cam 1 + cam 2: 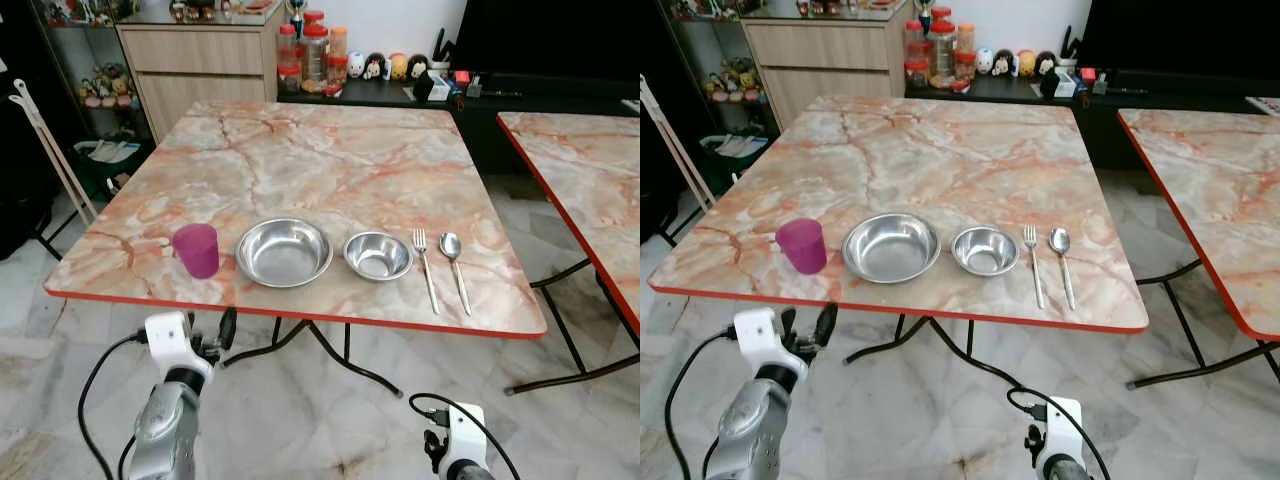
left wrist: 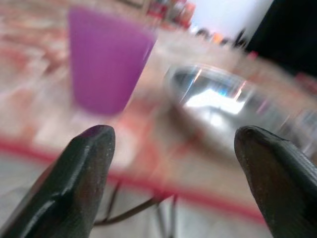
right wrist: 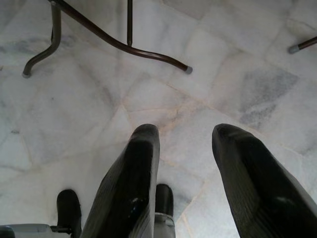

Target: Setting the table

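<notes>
Near edge of tabletop (image 1: 330,150), left to right: cup (image 1: 196,249), big bowl (image 1: 284,251), small bowl (image 1: 378,255), fork (image 1: 426,268), spoon (image 1: 455,268). Fork and spoon side by side, just apart. Left pincer (image 1: 210,338) just off the edge, in front of cup. Second table (image 1: 590,180) at right.

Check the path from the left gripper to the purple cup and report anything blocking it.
Nothing visible blocks it. The left gripper hangs open just in front of the table's red edge, and the purple cup stands right behind that edge, with open marble around it.
</notes>
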Robot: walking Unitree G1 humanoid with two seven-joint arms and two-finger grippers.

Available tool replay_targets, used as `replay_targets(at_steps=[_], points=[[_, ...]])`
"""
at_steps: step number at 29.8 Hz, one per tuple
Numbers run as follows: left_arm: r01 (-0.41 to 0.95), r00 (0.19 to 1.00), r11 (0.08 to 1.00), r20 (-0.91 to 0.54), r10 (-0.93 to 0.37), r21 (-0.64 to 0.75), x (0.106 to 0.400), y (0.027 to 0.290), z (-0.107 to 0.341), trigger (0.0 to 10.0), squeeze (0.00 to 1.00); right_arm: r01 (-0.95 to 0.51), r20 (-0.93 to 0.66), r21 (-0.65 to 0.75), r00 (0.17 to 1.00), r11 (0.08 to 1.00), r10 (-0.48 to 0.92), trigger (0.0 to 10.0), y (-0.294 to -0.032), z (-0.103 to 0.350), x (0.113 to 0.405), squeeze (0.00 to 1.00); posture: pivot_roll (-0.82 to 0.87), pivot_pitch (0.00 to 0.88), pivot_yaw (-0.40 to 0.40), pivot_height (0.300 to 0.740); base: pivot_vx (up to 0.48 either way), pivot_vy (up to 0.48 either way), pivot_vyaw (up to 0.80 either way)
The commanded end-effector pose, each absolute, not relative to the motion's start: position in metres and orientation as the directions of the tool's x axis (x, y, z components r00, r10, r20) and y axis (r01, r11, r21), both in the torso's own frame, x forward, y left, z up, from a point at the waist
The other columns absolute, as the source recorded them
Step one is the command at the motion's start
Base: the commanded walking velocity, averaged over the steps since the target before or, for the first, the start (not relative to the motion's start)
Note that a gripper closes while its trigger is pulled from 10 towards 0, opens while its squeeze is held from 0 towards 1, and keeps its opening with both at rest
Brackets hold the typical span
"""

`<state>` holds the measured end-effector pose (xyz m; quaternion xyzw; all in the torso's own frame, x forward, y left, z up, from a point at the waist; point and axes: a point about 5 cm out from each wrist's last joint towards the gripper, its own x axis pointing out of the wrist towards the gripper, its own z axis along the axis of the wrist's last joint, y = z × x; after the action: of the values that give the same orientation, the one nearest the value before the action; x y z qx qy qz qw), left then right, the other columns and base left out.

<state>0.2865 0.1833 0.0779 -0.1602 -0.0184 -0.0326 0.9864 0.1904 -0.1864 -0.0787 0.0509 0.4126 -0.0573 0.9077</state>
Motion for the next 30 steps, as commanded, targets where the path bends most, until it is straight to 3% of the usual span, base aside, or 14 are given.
replay_targets(at_steps=[1, 5, 8, 17, 30], points=[[0.111, 0.993, 0.924, 0.077, -0.089, -0.365, 0.293, 0.179, 0.091, 10.0, 0.0, 0.148, -0.755, 0.036, 0.652, 0.988, -0.07, 10.0, -0.189, -0.078, 0.191, 0.0, 0.06, 0.0, -0.025, 0.74, 0.0, 0.0, 0.0], [0.193, 0.981, 0.863, 0.119, -0.155, -0.467, 0.301, 0.169, 0.112, 10.0, 0.0, 0.148, -0.756, 0.036, 0.651, 0.988, -0.07, 10.0, -0.188, -0.079, 0.19, 0.0, 0.05, 0.0, -0.014, 0.74, 0.0, 0.0, 0.0], [0.183, 0.983, 0.852, 0.099, -0.154, -0.49, 0.308, 0.166, 0.12, 10.0, 0.0, 0.149, -0.756, 0.036, 0.651, 0.988, -0.07, 10.0, -0.188, -0.079, 0.19, 0.0, 0.05, 0.0, -0.009, 0.74, 0.0, 0.0, 0.0], [0.203, 0.972, 0.872, -0.013, -0.233, -0.445, 0.316, 0.143, 0.132, 10.0, 0.0, 0.146, -0.758, 0.034, 0.648, 0.989, -0.07, 10.0, -0.187, -0.079, 0.189, 0.0, 0.04, 0.0, 0.002, 0.74, 0.0, 0.0, 0.0], [0.047, 0.976, 0.928, -0.181, -0.121, -0.37, 0.328, 0.134, 0.13, 10.0, 0.0, 0.146, -0.759, 0.039, 0.648, 0.989, -0.066, 10.0, -0.186, -0.079, 0.19, 0.0, 0.04, 0.0, -0.002, 0.74, 0.0, 0.0, 0.0]])
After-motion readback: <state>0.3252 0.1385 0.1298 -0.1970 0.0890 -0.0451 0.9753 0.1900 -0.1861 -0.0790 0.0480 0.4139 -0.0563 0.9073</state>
